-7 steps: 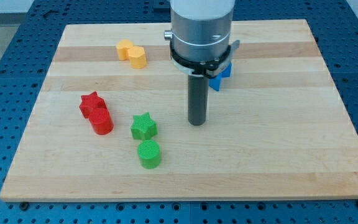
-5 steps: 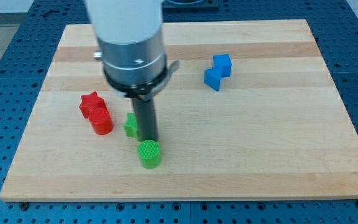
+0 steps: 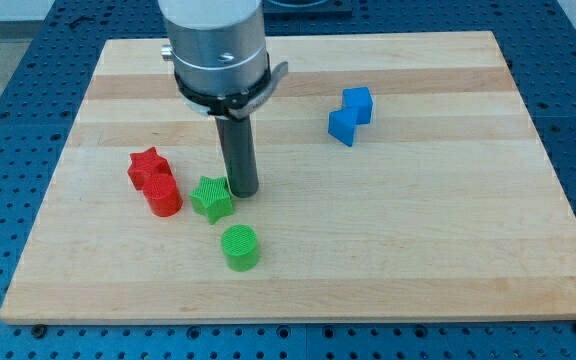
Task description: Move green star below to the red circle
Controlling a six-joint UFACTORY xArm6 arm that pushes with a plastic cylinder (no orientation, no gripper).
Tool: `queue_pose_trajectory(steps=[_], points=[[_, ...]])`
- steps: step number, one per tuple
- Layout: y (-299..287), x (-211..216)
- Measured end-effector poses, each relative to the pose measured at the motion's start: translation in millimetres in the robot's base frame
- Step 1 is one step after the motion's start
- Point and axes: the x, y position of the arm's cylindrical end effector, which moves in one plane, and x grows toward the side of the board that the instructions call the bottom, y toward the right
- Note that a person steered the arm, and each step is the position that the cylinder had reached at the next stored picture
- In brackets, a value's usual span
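The green star (image 3: pixel 211 198) lies on the wooden board (image 3: pixel 418 240), just to the right of the red circle (image 3: pixel 163 195). The two blocks are close, with a narrow gap between them. My tip (image 3: pixel 244 191) stands at the star's upper right edge, touching or nearly touching it. A red star (image 3: pixel 146 166) sits against the red circle's upper left.
A green circle (image 3: pixel 240 247) lies below the green star. Two blue blocks (image 3: pixel 350 115) sit together at the upper right. The arm's grey body (image 3: pixel 218 50) hides the board's top middle, where yellow blocks were seen earlier.
My tip swept left from the board's middle to the green star, then moved up a little. The green star shifted left toward the red circle and turned slightly.
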Motion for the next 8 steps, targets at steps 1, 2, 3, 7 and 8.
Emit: queue_pose_trajectory(steps=[1, 2, 3, 7, 8], points=[[-19, -5], [-33, 3], [-33, 6], [-42, 24], [-58, 24]])
